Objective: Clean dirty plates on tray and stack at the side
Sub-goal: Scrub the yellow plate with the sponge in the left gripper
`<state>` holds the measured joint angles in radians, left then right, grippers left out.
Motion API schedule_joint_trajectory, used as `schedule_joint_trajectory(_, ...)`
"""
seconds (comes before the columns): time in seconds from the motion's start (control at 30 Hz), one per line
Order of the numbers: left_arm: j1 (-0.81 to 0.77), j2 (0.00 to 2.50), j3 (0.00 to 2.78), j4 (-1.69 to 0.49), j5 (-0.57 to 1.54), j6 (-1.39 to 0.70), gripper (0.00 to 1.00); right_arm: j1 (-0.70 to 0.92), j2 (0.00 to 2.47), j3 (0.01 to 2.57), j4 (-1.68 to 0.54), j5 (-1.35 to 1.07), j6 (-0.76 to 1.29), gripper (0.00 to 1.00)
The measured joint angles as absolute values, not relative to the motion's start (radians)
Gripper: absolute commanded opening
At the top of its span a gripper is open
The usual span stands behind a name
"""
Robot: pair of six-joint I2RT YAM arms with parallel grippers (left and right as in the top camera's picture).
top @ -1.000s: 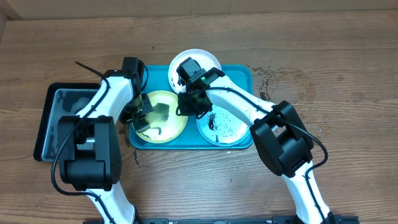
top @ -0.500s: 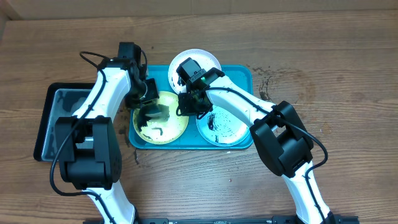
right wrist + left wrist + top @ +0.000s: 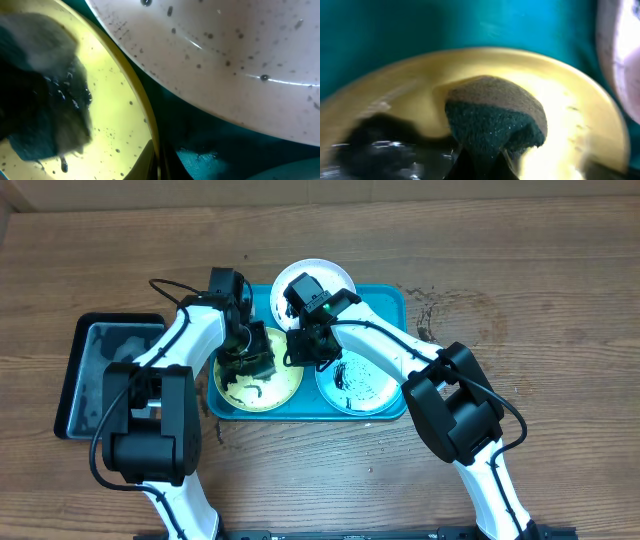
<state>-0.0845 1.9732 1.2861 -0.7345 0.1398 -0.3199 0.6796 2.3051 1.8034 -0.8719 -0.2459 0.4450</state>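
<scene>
Left pincer [image 3: 248, 362], pinching the sponge [image 3: 492, 117], should press flat and sweep the black smears [image 3: 380, 145] off the yellow-green plate [image 3: 275, 388] while right pincer [image 3: 300, 352] clamps its rim.

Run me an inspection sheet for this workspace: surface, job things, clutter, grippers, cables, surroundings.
Surface: wooden table, dark stains right of the tray.
Job's things: turquoise tray holds yellow-green plate and aqua plate, both smeared black; speckled white plate overhangs its far edge.
Clutter: black tray at left.
Grippers: left gripper shut on sponge over the yellow-green plate; right gripper pinching that plate's rim.
Cables: black cable looping off left arm.
Surroundings: nothing seen.
</scene>
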Motion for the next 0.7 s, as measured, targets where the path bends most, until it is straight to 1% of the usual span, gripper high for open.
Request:
schedule_joint_trajectory(0.17, -0.084, 1.964, 1.288, -0.758, -0.055, -0.342, 0.04, 0.68, 2.305, 1.803, -0.876, -0.247, 0.445, 0.04)
schedule_joint_trajectory(0.33, -0.084, 1.964, 1.299, -0.859, -0.195, -0.365, 0.04, 0.682, 2.305, 1.803, -0.882, -0.252, 0.444, 0.04)
schedule_joint_trajectory(0.5, -0.081, 1.963, 1.375, -0.98, -0.244, -0.391, 0.04, 0.681, 2.305, 1.805, -0.891, -0.253, 0.445, 0.04)
schedule_joint_trajectory(0.7, -0.069, 1.901, 1.537, -1.064, -0.208, -0.41, 0.04, 0.68, 2.305, 1.815, -0.913, -0.239, 0.431, 0.04)
